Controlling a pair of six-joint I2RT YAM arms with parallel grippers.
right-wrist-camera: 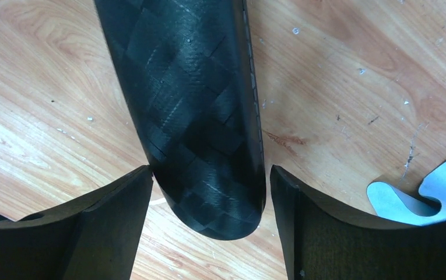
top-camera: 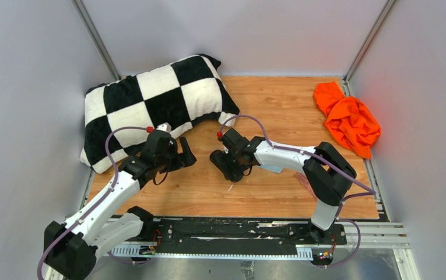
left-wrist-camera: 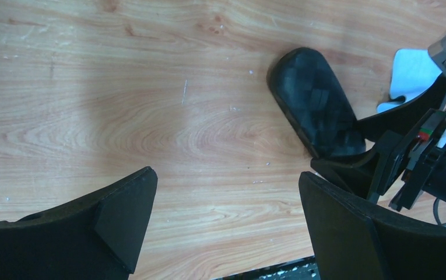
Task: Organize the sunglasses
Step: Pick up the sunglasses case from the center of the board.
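A closed black oval case (right-wrist-camera: pixel 191 105) with a woven texture lies on the wooden table (top-camera: pixel 278 105). My right gripper (right-wrist-camera: pixel 210 175) straddles its rounded near end, open, with a thin gap at the right finger and the left fingertip (right-wrist-camera: pixel 141 181) just at the shell. The left wrist view shows the same case (left-wrist-camera: pixel 316 102) beside the right arm's fingers. My left gripper (left-wrist-camera: pixel 226 178) hangs open over bare wood to the left of the case, holding nothing. From the top view both grippers, left (top-camera: pixel 182 154) and right (top-camera: pixel 226 166), face each other mid-table. The sunglasses lie on the table at the right, partly under the right arm.
A light blue cloth (right-wrist-camera: pixel 436 192) lies flat right of the case, partly under the right arm. A black-and-white checkered pillow (top-camera: pixel 156 105) fills the back left. An orange garment (top-camera: pixel 348 119) is bunched at the back right. Grey walls close three sides.
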